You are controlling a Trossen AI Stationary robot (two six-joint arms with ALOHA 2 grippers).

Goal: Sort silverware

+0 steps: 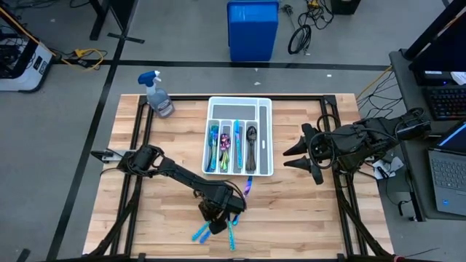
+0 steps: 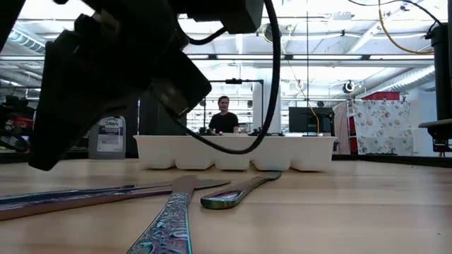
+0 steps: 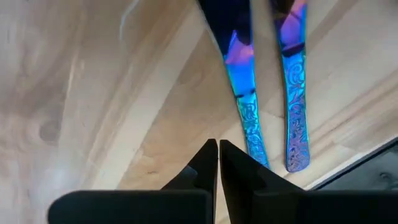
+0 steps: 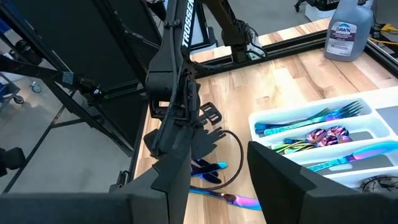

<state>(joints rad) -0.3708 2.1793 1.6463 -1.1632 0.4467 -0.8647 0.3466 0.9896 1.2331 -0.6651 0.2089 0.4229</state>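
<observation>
**Left arm working over loose cutlery in front of the tray**

While the right gripper is waiting just beside the right wall of the white compartmented tray, with its fingers standing partly apart, the left gripper is hanging low over the bare wood well in front of that tray. In the left wrist view its two dark fingertips are pressing together with nothing between them, just beside the handles of two iridescent blue knives that are lying side by side on the table.

Most of the silverware is already lying in the tray's long slots: blue-teal forks in the slot farthest from the right gripper, small rainbow-purple spoons next to them, more blue pieces in the following slot, and dark gunmetal spoons in the slot second nearest the right gripper.

A further iridescent piece is lying just in front of the tray's near wall. A spray bottle is standing near the tray's far left corner.
</observation>
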